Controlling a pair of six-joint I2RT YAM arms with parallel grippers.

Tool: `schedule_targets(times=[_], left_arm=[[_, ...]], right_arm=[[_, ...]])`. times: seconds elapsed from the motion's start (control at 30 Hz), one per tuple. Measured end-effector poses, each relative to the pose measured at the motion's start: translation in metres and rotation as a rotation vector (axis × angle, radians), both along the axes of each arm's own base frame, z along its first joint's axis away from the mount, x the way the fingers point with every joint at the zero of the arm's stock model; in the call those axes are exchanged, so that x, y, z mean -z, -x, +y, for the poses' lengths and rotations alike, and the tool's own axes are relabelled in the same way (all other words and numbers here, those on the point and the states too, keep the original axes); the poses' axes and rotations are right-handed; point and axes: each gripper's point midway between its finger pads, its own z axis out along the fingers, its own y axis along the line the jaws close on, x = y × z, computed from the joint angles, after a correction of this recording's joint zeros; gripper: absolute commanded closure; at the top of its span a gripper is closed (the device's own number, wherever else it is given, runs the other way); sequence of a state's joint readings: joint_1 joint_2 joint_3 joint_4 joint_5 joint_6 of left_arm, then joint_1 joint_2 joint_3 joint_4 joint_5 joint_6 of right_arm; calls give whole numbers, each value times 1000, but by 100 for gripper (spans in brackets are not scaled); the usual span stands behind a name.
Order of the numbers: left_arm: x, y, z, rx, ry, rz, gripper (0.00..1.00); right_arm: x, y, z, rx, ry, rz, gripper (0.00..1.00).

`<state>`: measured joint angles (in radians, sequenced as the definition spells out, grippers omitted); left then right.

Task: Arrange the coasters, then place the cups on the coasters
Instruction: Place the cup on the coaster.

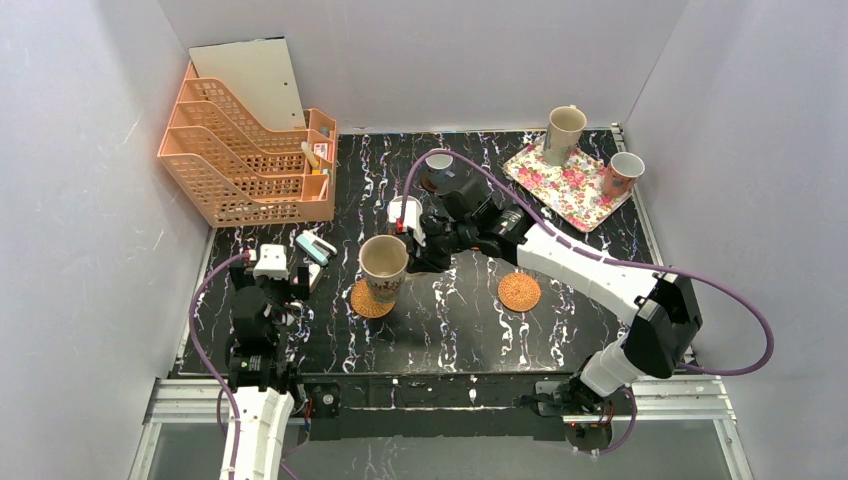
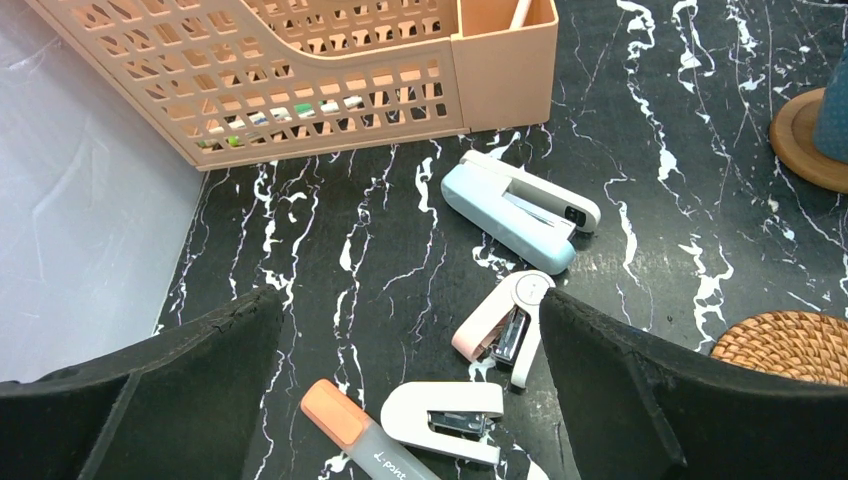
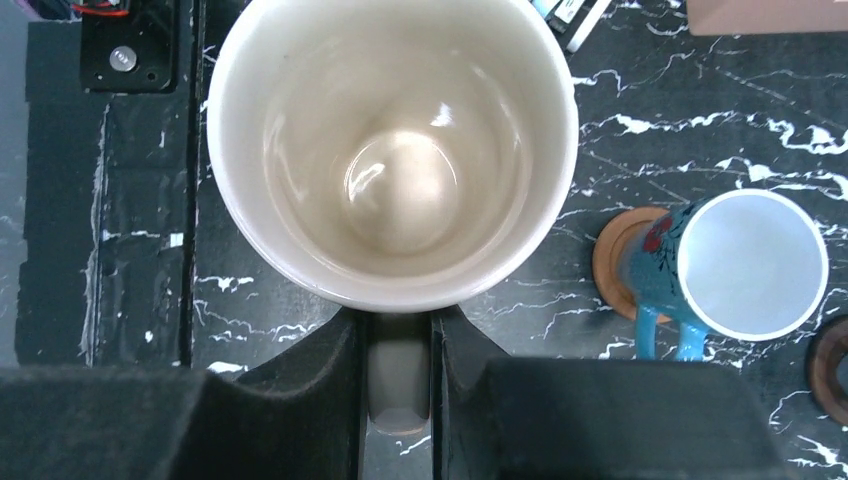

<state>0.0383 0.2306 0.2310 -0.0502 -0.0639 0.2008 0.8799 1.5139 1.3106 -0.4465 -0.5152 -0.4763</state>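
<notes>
My right gripper (image 3: pixel 398 322) is shut on the handle (image 3: pixel 398 385) of a large beige cup (image 1: pixel 384 265). The cup stands upright over a woven wicker coaster (image 1: pixel 372 300), and I cannot tell whether it touches. A second wicker coaster (image 1: pixel 519 291) lies bare. A blue cup (image 3: pixel 740 265) sits on a brown wood coaster (image 3: pixel 612 262), and a dark coaster (image 3: pixel 832 357) shows at the edge. Another cup (image 1: pixel 438 164) stands behind the arm. A beige cup (image 1: pixel 563 133) and a small orange cup (image 1: pixel 624 172) stand on the floral tray. My left gripper (image 2: pixel 408 300) is open and holds nothing.
A peach file organizer (image 1: pixel 250 150) fills the back left. Staplers (image 2: pixel 520 210) (image 2: pixel 500 325) (image 2: pixel 445 420) and an orange-capped marker (image 2: pixel 345 425) lie under the left gripper. The floral tray (image 1: pixel 575 190) lies at the back right. White walls close in three sides.
</notes>
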Motion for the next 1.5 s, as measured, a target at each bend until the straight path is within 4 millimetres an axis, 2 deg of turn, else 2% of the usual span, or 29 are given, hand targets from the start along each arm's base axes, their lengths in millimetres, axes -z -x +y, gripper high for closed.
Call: schedule_targets(times=[0.2,0.37,0.6,0.8,1.17,1.5], left_arm=[[11,-2,2,-9,0,42,4],[16,-5,6,-33,-4,63,4],[15,-7,10,-52,-8,60,6],[14,-8,11,-60,-10,56,6],[19,-8,13,-72,-12,59,6],[19,-9,15,-79,-13,56,6]], right_arm=[[-2,3,16,15,-59,-65,99],[25,18,9,44,-29,-94,99],[40,18,16,92,14,-95,99],[34,11,24,124,-36,-122,99],[46,12,25,149,-57,-89,99],[40,5,31,180,-96,-104,99]])
